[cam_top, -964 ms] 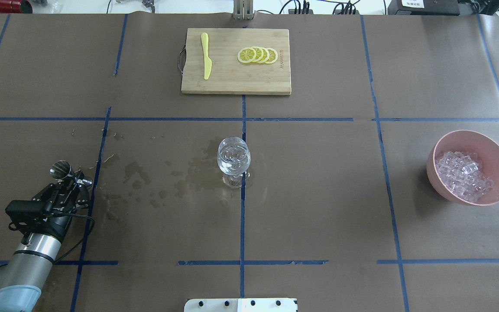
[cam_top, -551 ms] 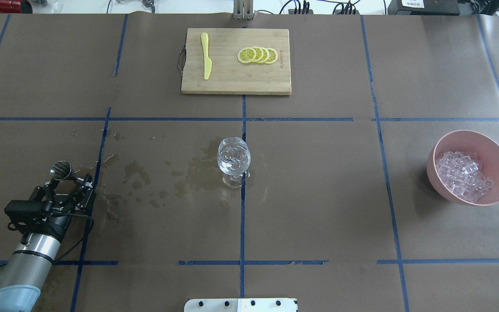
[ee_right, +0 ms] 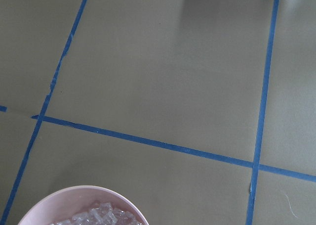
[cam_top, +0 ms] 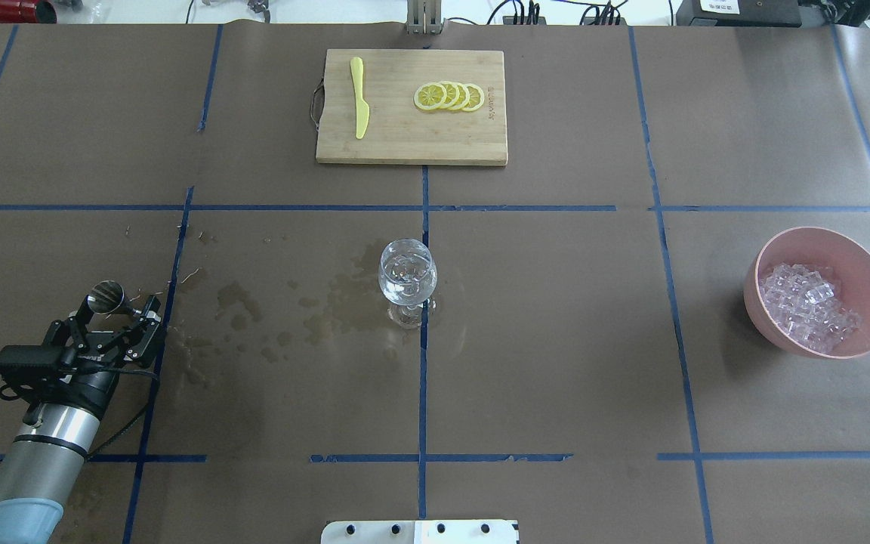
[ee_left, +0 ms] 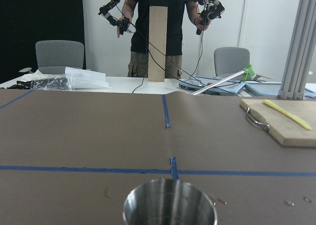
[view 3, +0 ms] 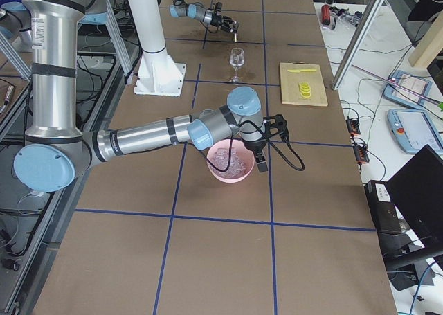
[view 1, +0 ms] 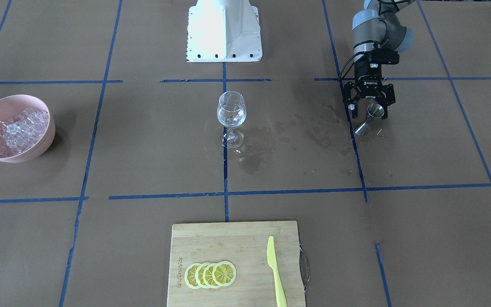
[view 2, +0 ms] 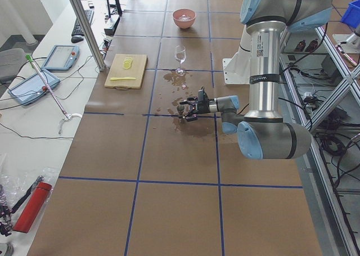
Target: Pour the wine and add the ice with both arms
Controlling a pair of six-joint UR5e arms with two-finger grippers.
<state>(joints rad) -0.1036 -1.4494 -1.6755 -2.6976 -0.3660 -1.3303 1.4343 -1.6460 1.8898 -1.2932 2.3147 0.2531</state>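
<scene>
1. The left arm (cam_top: 50, 442) comes in at the lower left of the overhead view. Its left gripper (cam_top: 114, 311) sits low over the table w/ fingers spread wide, gripping nothing.
2. You'll see the steel jigger (cam_top: 108, 296) standing on the brown paper between those spread fingers, near the tips. Can't tell if either finger touches it. In the left wrist view its round rim fills the bottom centre.
3. The wine glass (cam_top: 407, 278) stands upright at the centre of the overhead frame, on a blue tape line, well apart from the jigger.
4. The wine (view 1: 231, 118) is a clear measure low in that glass, barely visible. Glinting bits show in there too; can't tell what they are.
5. Dark wet stains (cam_top: 329, 310) mark the paper between the glass & the jigger.
6. The ice (cam_top: 809, 306) is heaped in the pink bowl (cam_top: 854, 261), at the right edge of the overhead frame, mid-height.
7. The right gripper (view 3: 260, 159) shows only in the right side view, mid-frame, at the bowl's rim. You can tell from there its fingers are parted. The right wrist view catches the bowl's rim & some ice at the bottom left.
8. The cutting board (cam_top: 405, 140) lies top centre, w/ 4 lemon slices (cam_top: 450, 97) & a yellow knife (cam_top: 359, 98) on it.
</scene>
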